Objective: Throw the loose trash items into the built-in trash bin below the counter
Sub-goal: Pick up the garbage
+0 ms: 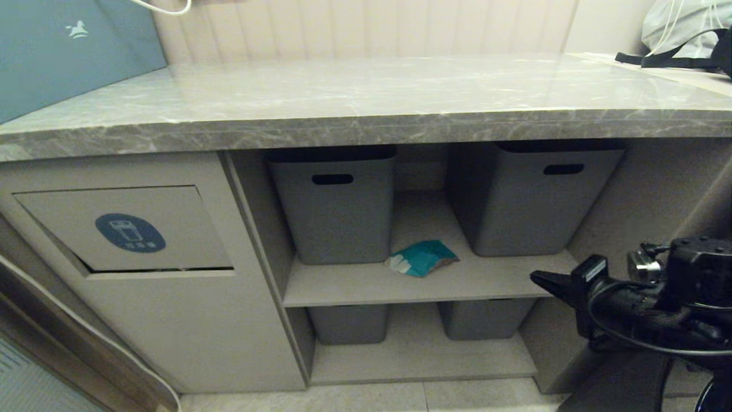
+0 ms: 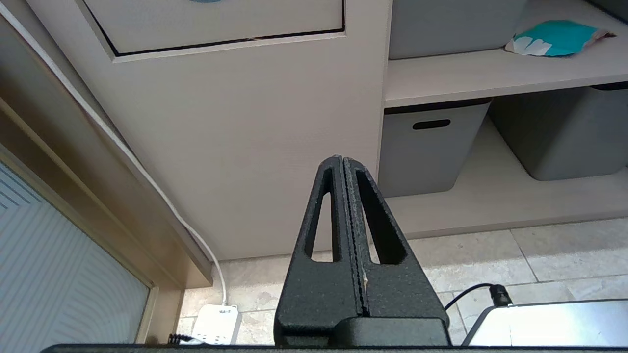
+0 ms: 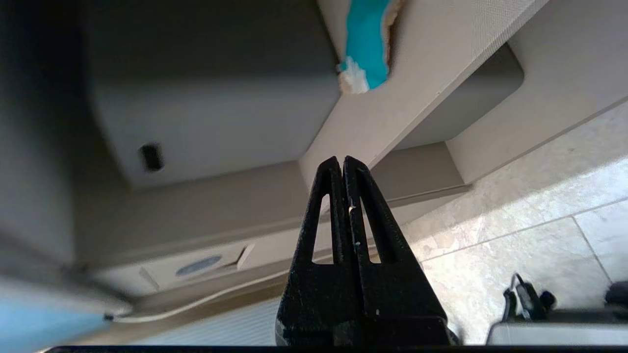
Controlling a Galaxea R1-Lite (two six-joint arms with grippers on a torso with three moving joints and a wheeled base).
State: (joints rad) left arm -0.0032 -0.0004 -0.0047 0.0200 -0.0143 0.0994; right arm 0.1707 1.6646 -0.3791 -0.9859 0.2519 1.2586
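Teal packet (image 1: pixel 422 257): flat on upper shelf (image 1: pixel 457 280), between two grey tubs (image 1: pixel 334 203).
Right gripper (image 1: pixel 537 278): fingers together, empty, well right of packet, level with shelf.
Left gripper (image 2: pixel 343 162): fingers together, low before cabinet.

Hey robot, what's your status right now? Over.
Both grippers shut, empty: right gripper beside the shelves, left gripper low by the cabinet. Teal packet on shelf between two grey tubs. Bin flap closed. Nothing blocking.

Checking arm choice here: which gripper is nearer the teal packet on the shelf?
Right. The right gripper, shut, hangs beside the shelf edge, right of the teal packet. The left gripper, shut, is outside the head view, low before the cabinet front.
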